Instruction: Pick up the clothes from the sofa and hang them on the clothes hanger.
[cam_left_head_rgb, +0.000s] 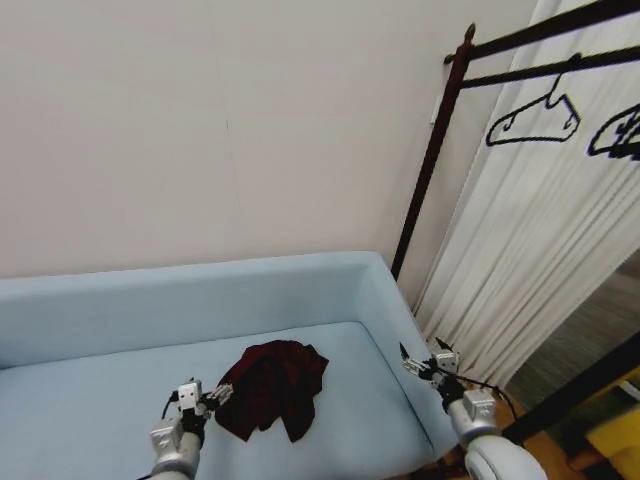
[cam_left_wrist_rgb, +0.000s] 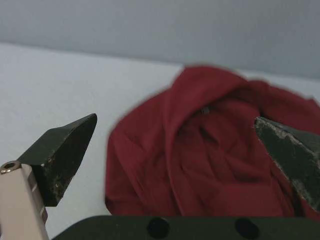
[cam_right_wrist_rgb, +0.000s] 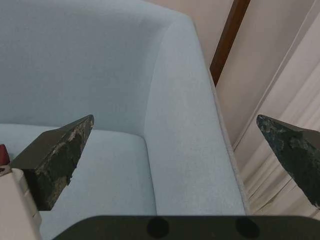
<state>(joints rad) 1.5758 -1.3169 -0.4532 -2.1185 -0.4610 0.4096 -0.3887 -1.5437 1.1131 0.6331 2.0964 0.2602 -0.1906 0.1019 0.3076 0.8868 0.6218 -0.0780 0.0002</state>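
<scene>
Left gripper (cam_left_head_rgb: 212, 397) spread wide, crumpled dark-red cloth (cam_left_head_rgb: 275, 385) just ahead of its black wedge fingers (cam_left_wrist_rgb: 65, 150), right gripper (cam_left_head_rgb: 425, 365) wide above smooth pale-blue sofa arm (cam_right_wrist_rgb: 185, 125)

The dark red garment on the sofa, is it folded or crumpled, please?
Crumpled: the dark red cloth garment lies bunched in twisted creases on the light blue sofa.

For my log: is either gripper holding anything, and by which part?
Nothing is held. Left gripper open beside the red garment; right gripper open, empty.

No text — no labels — readable anywhere
</scene>
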